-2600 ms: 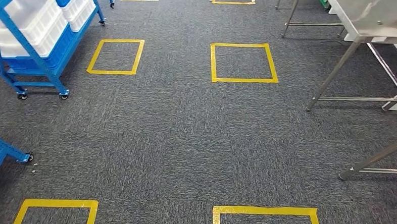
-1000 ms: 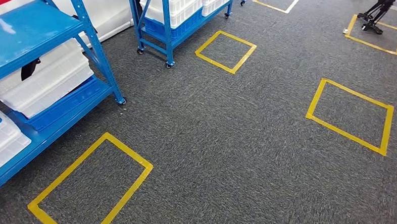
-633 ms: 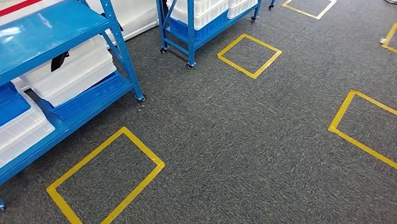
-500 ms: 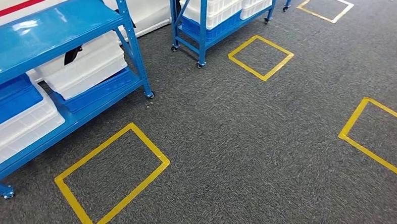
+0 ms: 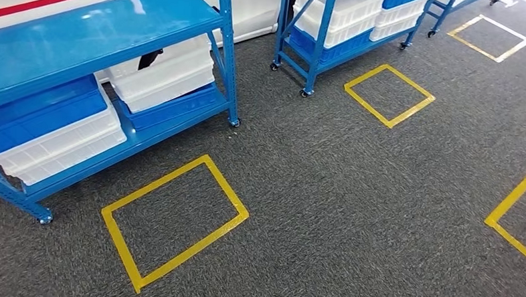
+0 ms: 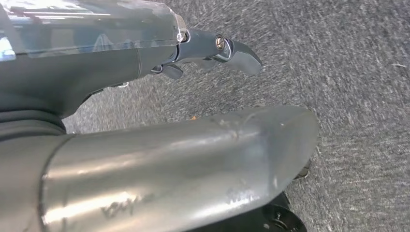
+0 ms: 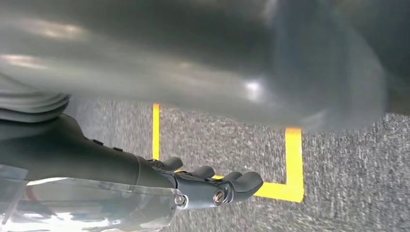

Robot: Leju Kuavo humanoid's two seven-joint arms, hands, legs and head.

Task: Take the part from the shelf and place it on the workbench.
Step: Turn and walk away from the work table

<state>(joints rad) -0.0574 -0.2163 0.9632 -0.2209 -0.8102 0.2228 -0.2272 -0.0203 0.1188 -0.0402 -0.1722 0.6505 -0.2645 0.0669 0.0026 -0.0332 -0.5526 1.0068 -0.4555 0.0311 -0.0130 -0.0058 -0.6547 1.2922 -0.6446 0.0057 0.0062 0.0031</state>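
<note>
Two hands hang over grey carpet, each seen from its own wrist camera. The left hand [image 6: 212, 48] holds nothing; its dark fingers [image 6: 239, 52] stretch out loosely above the carpet [image 6: 358, 96], touching nothing. The right hand [image 7: 208, 186] is likewise empty, its fingers a little curled and lying side by side, above a yellow tape square [image 7: 290, 188] on the floor. In the head view a blue shelf [image 5: 98, 31] stands at the left, with white bins [image 5: 163, 74] and a blue bin [image 5: 37, 112] on its lower level; a small dark object [image 5: 150, 58] pokes up beside the white bin, but whether that is the part I cannot tell. A second blue rack [image 5: 318, 44] on castors, loaded with more white bins, stands further back. Another yellow tape square [image 5: 173, 218] lies on the carpet just in front of the near shelf.
</note>
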